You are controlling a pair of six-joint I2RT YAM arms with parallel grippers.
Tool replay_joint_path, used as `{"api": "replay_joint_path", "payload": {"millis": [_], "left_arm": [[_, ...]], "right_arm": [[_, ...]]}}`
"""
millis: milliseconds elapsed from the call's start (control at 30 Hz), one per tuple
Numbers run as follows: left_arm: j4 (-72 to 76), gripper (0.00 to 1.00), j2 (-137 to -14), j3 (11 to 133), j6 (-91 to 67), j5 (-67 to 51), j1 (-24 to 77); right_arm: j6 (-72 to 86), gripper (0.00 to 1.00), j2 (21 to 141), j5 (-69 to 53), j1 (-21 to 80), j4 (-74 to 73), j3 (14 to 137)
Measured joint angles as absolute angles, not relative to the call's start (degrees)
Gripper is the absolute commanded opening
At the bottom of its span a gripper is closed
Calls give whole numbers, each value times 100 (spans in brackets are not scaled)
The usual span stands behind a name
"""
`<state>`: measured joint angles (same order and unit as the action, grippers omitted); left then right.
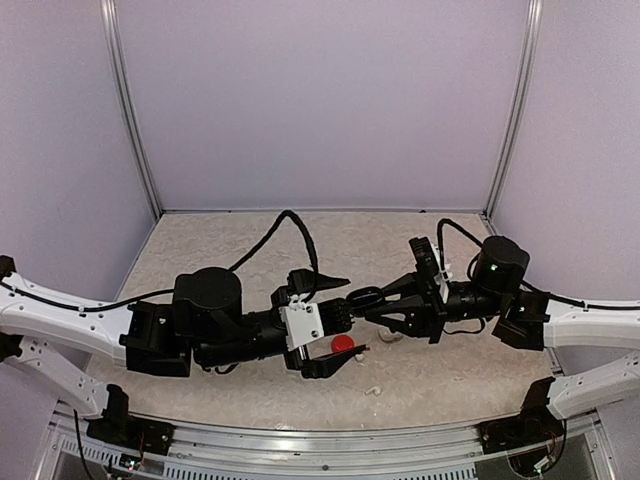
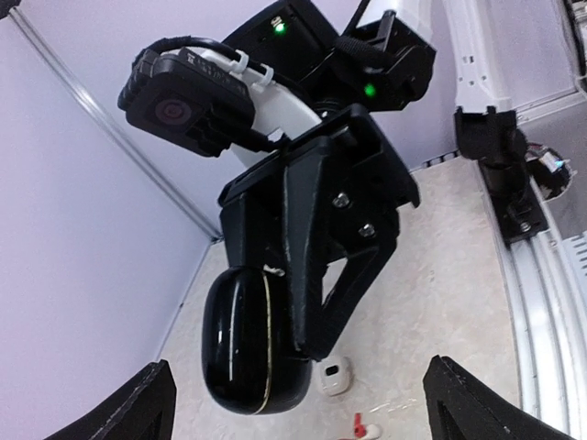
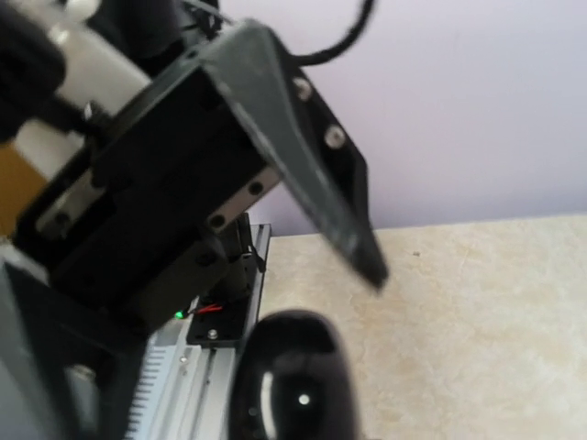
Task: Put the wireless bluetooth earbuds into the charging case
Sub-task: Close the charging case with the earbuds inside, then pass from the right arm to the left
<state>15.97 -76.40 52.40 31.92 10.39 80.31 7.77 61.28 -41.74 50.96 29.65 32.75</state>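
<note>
While left hand (image 1: 350, 318) gapes apart, right hand (image 1: 372, 305) clamps a closed black case (image 2: 243, 344).

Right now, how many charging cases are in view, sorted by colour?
black case: 1, held in the right tool
white case: 1, on the table
red case: 1, near the open left tool
total: 3

a speckled beige tabletop (image 1: 200, 240) sits inside pale lilac walls (image 1: 320, 100). silvery metal posts (image 1: 132, 110) stand at the back corners, and a ribbed aluminium rail (image 1: 320, 448) runs along the near edge.
</note>
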Motion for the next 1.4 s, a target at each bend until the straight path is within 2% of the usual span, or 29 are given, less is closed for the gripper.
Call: {"api": "replay_joint_path", "payload": {"millis": [167,400,933,1400], "left_arm": [[1949,88,-7577,4945,3979,2071,8086],[2196,81,-7588,4906,4541,2593,8108],[2126,62,-7898,5140,4801,2528,8110],[2071,36,-8009,5214,4746,2458,8064]], "right_arm": [[1441,0,6281,-4080,5092,2738,3577],[2191,0,6379,-4060,5092,2716,3632],[2692,0,6639,-3986,5251,2853,3599],[2731,2,6654,-3922,5299,2965,3581]]}}
